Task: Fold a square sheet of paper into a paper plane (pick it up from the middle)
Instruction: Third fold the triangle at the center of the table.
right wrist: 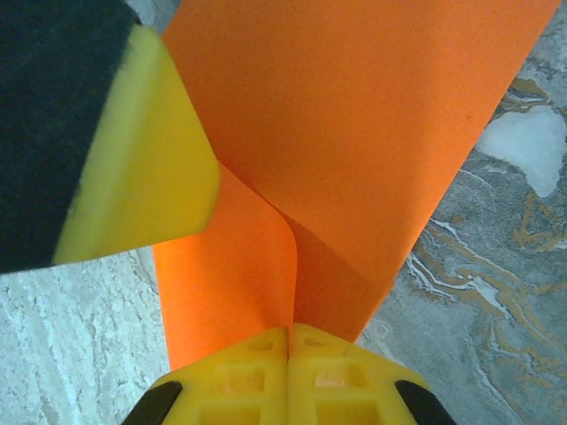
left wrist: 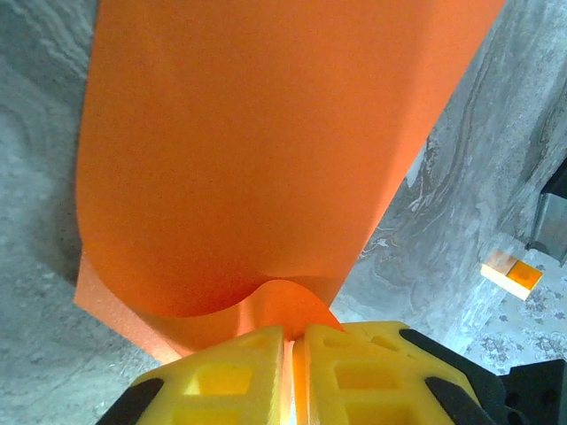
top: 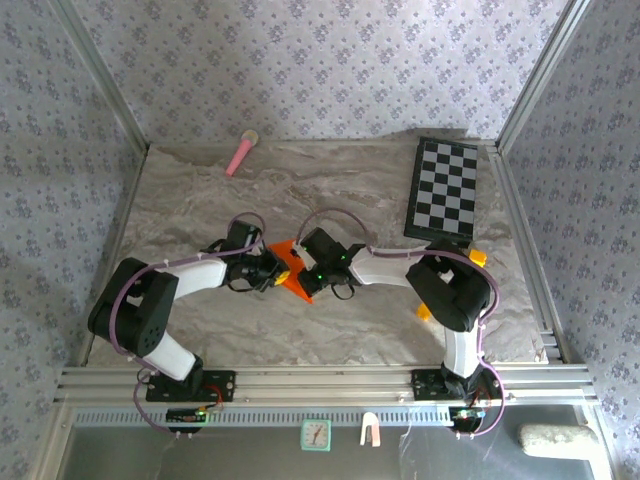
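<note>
Fold in progress: the left gripper [left wrist: 290,343] and right gripper [right wrist: 290,341], fingers pinched narrow on the sheet [left wrist: 257,142], held it bowed just beyond their tips; the next move probably called for pressing that bend into a crease.

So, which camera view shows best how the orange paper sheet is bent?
The right wrist view: the orange paper sheet is close, doubled over in a loop and pinched in the right gripper. The left wrist view shows it curling over above the left gripper. The top external view shows a small orange wedge between the grippers.
</note>
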{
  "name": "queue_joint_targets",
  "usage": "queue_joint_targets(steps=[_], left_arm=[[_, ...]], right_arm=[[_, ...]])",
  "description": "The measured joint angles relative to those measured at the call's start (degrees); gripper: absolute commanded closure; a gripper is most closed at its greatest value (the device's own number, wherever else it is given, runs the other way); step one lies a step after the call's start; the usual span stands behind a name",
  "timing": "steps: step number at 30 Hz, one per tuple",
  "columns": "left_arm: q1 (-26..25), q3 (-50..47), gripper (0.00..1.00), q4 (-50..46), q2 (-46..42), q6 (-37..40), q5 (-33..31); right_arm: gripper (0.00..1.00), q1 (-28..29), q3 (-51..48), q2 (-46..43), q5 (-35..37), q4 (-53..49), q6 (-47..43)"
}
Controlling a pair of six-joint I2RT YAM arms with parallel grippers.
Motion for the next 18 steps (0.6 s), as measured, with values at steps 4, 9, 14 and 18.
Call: queue_joint_targets(steps=[4,9,14,18], left_arm=[[0.0,-0.28,0.85,-1.07,0.0,0.35,-0.42],[0.0,-0.44,0.85,-1.49,0.0,0.5,-0.83],[0.0,-0.5,0.85,-1.51,0.0,0.94,-1.29],[-0.2,-0.63,0.85,-1.53,0.04,1.38,-1.51]], right_arm=[[0.98,0.0,0.33,0.24,-0.02,-0.22,0.02],[0.98,0.0,0.74,0.55,-0.02,-0.46,0.04],[0.98,0.0,1.01,0.7,-0.02,-0.61,0.22],[0.98,0.0,1.22,0.85,-0.02,-0.76,0.24]])
